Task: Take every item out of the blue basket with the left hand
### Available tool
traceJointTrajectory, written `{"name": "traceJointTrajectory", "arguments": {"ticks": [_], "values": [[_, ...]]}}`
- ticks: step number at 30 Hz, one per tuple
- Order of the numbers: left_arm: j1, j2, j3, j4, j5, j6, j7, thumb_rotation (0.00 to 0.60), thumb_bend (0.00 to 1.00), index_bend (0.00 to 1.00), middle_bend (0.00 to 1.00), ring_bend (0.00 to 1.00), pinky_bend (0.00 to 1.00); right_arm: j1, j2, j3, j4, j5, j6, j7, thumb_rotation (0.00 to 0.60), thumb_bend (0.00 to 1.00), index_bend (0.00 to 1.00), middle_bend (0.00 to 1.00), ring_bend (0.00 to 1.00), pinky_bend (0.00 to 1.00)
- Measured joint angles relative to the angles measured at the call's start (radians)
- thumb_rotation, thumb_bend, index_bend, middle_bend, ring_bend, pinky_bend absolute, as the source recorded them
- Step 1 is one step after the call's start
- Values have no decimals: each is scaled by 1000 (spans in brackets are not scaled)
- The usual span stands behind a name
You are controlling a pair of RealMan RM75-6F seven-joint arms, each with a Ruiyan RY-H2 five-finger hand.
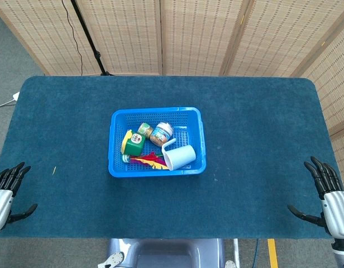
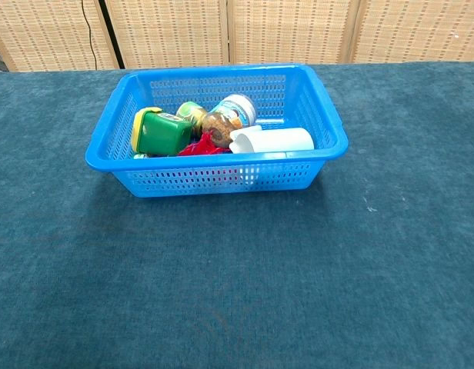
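The blue basket [image 1: 117,167] [image 2: 221,179] sits at the middle of the table. Inside lie a white cup [image 1: 180,157] [image 2: 275,139] on its side, a green and yellow container [image 1: 133,144] [image 2: 158,132], a glass jar with a white lid [image 1: 161,133] [image 2: 228,115], a small jar [image 1: 145,130] [image 2: 191,112] and a red and yellow item [image 1: 151,160] [image 2: 200,147]. My left hand [image 1: 5,192] hovers open at the near left table edge, far from the basket. My right hand [image 1: 328,195] is open at the near right edge. Neither hand shows in the chest view.
The table carries a dark blue cloth [image 1: 250,139]. Woven screens [image 1: 205,33] stand behind it, with a black stand [image 1: 91,42] at the back left.
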Motion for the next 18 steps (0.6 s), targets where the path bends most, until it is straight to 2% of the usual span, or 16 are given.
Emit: {"name": "traceJointTrajectory", "arguments": {"ticks": [7,11,18], "values": [[-32,-5,-9,2,3,-42,4,600,204,0,0,0,0,-1,7,-4,-3,5,-6,9,600,0,0,0,0,0],[-89,23,-22,-27,18,-102,-24,600,190,0,0,0,0,3,11,2,-1,21,-15,27,600,0,0,0,0,0],[-262,98,-99,-146,3,-299,-21,600,182,0,0,0,0,14,26,6,4,45,-46,75,600,0,0,0,0,0]]}}
